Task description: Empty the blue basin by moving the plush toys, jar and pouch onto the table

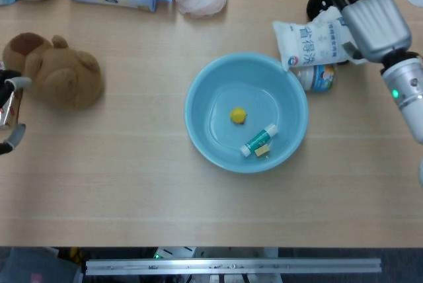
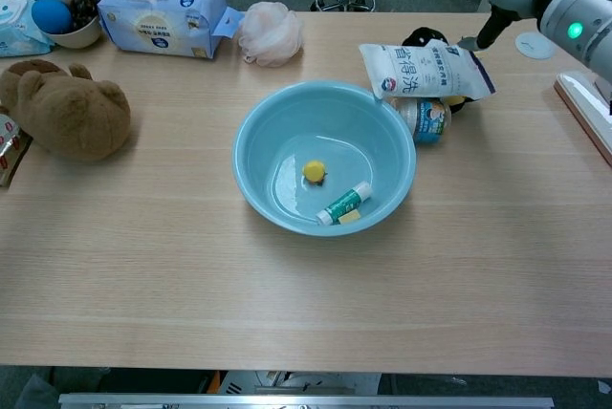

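From the head view you have one blue basin (image 1: 198,124) mid-frame, with one white pouch (image 1: 310,43) and one jar (image 1: 318,77) just beside its upper-right rim. One brown plush bear (image 1: 56,71) lies at far left. Your right hand (image 1: 371,18) sits upper right, fingers spread, holding nothing. Your left hand (image 1: 8,114) shows only partly; its grip can't be told.

From the chest view, one black plush toy (image 2: 426,38) peeks behind the pouch (image 2: 421,70).

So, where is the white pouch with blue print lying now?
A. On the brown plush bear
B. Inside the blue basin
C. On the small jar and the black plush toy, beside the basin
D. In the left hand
C: the white pouch with blue print rests on the small jar and black plush toy, outside the round blue plastic basin.
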Tool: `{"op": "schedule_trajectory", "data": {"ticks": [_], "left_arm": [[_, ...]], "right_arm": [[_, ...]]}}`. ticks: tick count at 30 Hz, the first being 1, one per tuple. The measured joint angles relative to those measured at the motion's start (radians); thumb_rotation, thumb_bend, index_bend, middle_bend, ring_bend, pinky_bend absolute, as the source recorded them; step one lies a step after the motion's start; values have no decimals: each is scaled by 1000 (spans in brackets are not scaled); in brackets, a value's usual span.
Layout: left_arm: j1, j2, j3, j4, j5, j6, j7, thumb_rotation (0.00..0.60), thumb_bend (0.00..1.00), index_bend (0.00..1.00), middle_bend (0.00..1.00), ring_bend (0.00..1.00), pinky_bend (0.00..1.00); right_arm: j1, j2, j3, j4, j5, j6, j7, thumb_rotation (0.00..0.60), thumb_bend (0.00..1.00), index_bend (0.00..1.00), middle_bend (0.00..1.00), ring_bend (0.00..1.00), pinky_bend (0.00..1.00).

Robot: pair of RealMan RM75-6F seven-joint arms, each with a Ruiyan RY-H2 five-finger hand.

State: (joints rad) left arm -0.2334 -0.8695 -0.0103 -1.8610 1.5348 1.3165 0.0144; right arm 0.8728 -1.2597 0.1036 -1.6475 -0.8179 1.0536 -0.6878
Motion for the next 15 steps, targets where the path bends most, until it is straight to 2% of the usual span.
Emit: {"op": "schedule_trajectory", "data": {"ticks": [2, 7, 15], "left_arm": [[7, -6, -5, 11, -2, 19, -3, 600, 328, 224, 200, 158, 251], [26, -14, -15, 31, -21, 54, -13, 600, 327, 225, 201, 158, 251], [53, -15, -17, 43, -44, 80, 3, 600, 328, 225, 201, 158, 251]], "right_arm": [[-39, 45, -5, -47, -30, 50, 22, 600, 192, 10, 208, 195, 447], [-162, 152, -34, -148, -128, 187, 87, 600, 193, 127, 308, 290, 513], [-364, 271, -110, -229, -263, 360, 202, 600, 193, 228, 348, 336, 534]]}}
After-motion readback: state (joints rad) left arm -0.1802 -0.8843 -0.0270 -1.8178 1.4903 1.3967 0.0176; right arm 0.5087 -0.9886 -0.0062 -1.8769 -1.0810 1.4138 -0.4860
